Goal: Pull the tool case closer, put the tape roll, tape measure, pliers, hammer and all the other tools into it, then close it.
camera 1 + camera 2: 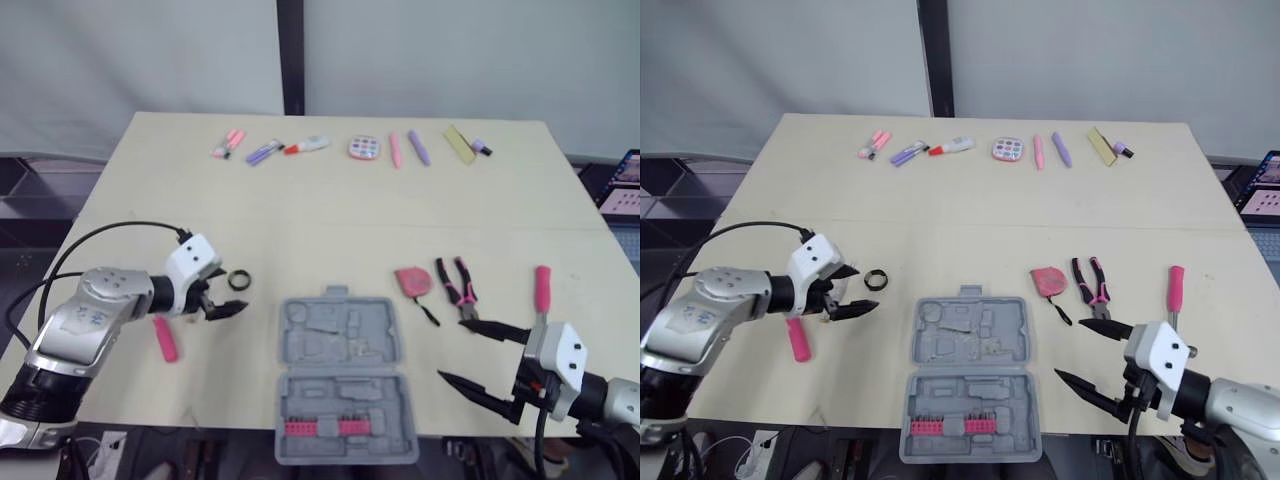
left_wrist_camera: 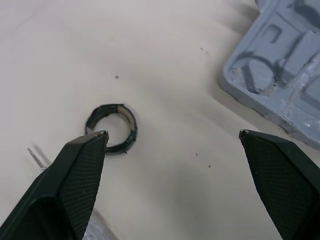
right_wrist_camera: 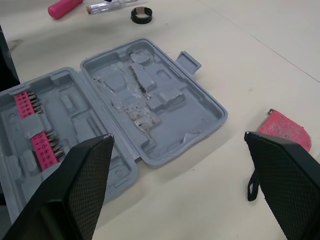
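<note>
The gray tool case [image 1: 340, 375] lies open and flat at the middle of the bench [image 1: 330, 215], at its near edge. Its 2 halves sit 1 behind the other, and the latch tab points toward the far side. The near half carries a pink strip of bits [image 1: 322, 427]; the molded pockets of the far half hold no tools.

The left pincer [image 1: 228, 305] hovers low over the bench just left of the case with its fingers spread wide and nothing between them. The black tape roll [image 1: 238, 280] lies flat on the bench just beyond the tips, close to 1 fingertip [image 2: 95, 142] in the left wrist view. A pink-handled screwdriver [image 1: 165, 338] lies beside that arm, near the bench's front edge.

The right pincer [image 1: 452, 349] is spread wide and empty, hanging right of the case near the front edge. Just beyond it lie the pink tape measure [image 1: 411, 281] with its black strap, then the pliers [image 1: 457, 285] with pink-and-black grips just to its right. A second pink-handled tool [image 1: 542, 290] lies farther right, apart from both.

A row of markers and small stationery [image 1: 365, 148] lines the far edge.
</note>
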### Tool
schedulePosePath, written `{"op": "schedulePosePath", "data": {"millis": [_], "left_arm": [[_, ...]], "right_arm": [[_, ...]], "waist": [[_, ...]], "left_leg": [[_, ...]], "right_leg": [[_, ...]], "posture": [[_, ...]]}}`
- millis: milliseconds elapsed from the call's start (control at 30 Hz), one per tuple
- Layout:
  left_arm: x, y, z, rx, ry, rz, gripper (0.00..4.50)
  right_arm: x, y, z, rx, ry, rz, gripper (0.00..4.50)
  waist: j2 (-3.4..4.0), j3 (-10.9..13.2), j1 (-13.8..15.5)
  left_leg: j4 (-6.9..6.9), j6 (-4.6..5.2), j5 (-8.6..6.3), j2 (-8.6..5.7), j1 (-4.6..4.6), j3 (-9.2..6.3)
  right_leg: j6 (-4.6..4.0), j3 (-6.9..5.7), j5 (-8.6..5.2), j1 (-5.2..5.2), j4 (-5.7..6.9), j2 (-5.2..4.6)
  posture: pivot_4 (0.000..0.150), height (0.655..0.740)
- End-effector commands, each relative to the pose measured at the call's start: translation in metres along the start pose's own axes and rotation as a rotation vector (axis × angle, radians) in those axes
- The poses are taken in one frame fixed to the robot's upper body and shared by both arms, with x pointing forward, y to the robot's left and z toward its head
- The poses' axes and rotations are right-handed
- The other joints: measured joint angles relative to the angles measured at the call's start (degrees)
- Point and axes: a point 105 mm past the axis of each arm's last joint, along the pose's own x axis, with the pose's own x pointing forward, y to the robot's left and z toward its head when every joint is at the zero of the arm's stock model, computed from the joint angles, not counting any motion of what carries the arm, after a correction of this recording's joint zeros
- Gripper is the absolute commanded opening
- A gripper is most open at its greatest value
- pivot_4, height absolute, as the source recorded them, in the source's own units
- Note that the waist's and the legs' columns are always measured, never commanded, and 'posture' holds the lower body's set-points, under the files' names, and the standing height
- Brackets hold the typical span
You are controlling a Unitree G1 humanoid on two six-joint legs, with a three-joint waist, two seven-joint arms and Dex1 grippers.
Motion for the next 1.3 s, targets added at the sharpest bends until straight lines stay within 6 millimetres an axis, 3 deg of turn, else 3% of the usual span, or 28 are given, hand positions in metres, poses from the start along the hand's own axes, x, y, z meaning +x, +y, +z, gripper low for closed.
{"op": "schedulePosePath", "data": {"millis": [33, 700, 1300], "left_arm": [[0.004, 0.002, 0.005, 0.028, -0.005, 0.002, 4.50], [0.039, 0.013, -0.027, -0.021, 0.048, -0.015, 4.50], [0.043, 0.011, -0.015, 0.020, 0.028, -0.074, 4.50]], "right_arm": [[-0.002, 0.001, 0.009, -0.036, -0.026, -0.019, 4.43], [-0.009, 0.008, 0.007, -0.028, -0.009, -0.080, 4.43], [-0.009, 0.014, 0.007, -0.014, -0.007, -0.102, 4.43]], "waist": [[0.00, 0.0, 0.0], [-0.01, 0.0, 0.0], [-0.02, 0.0, -0.1]], "left_leg": [[0.00, 0.00, 0.00, 0.00, 0.00, 0.00], [0.04, 0.01, 0.01, -0.08, 0.02, -0.06], [0.05, 0.00, 0.01, -0.08, 0.02, -0.08]], "right_leg": [[0.00, 0.00, 0.00, 0.00, 0.01, 0.00], [0.00, -0.09, 0.00, -0.04, 0.15, -0.05], [0.01, -0.13, 0.00, -0.08, 0.24, -0.06]], "posture": [[0.150, 0.7336], [0.150, 0.7336], [0.150, 0.7336]]}}
